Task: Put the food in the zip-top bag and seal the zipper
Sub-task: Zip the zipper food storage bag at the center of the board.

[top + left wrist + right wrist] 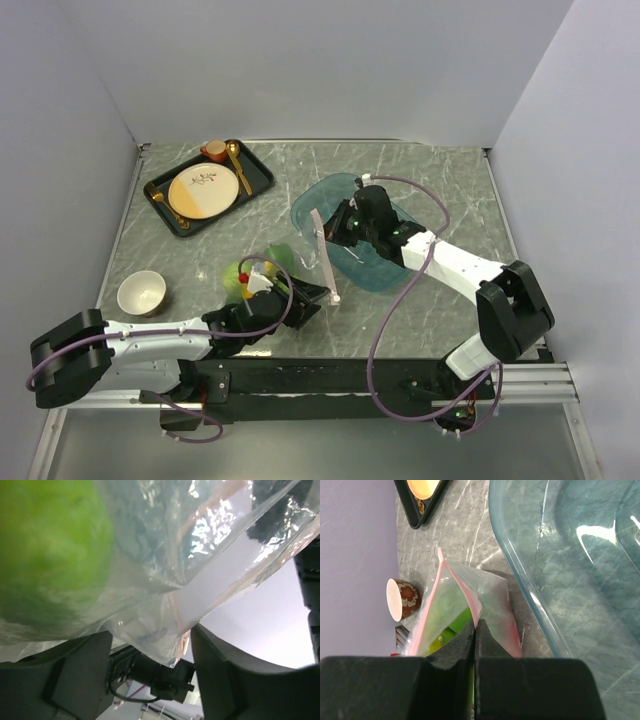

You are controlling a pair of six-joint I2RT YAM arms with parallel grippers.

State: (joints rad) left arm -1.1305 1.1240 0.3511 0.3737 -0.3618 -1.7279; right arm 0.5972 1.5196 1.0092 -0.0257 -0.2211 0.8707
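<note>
Clear crinkly bag (pixel 492 592), green food (pixel 442 612) apparently inside.

The clear, crinkly zip-top bag (pixel 288 262) lies near the middle of the table, its mouth end lifted so that the pale pink zipper (pixel 325 255) stands as a nearly upright strip, apparently unsealed. Inside sit green round toy fruits (pixel 447 611); a red piece (pixel 243 278) and a yellow piece (pixel 247 293) show at the bag's low end
</note>
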